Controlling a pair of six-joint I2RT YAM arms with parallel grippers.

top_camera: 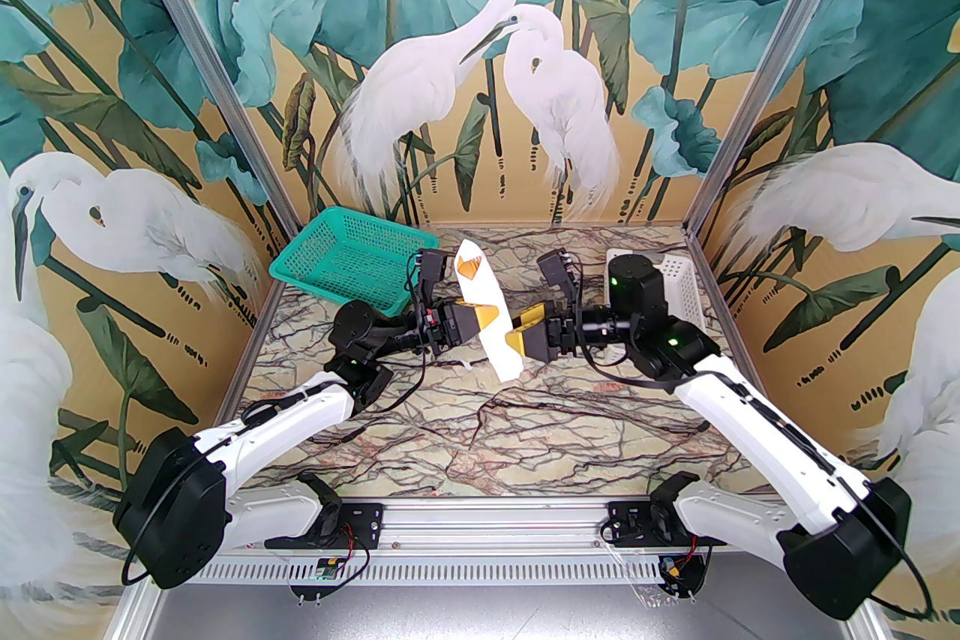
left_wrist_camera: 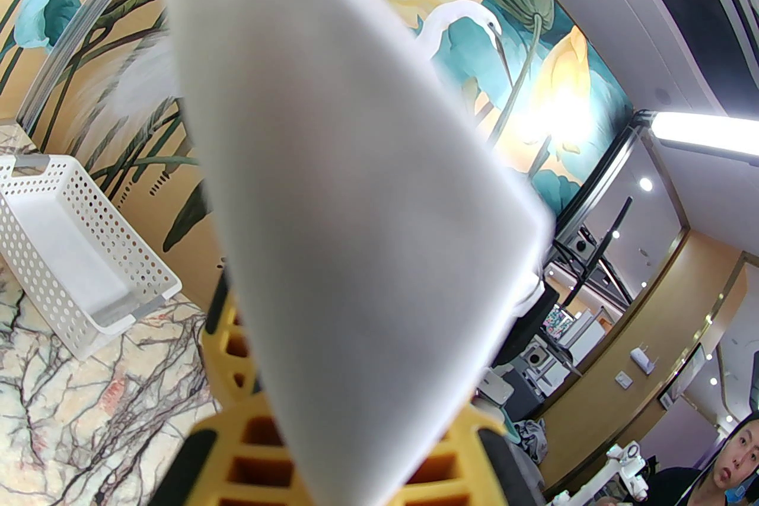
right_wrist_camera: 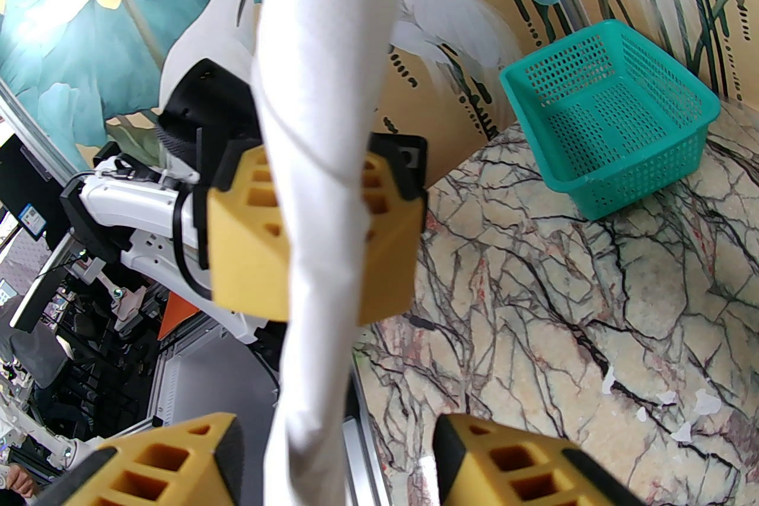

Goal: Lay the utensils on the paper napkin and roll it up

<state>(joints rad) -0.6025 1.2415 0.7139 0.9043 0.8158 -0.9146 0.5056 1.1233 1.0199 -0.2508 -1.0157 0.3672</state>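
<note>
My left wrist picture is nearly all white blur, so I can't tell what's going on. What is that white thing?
Observer: It's the rolled napkin. Your left gripper is clamped around its middle.
Operator: Are the utensils inside it?
Observer: Yes, orange-brown utensils peek out of its far end.
Operator: What's the other arm doing?
Observer: The right gripper is open, straddling the roll's near end without squeezing it.
</note>
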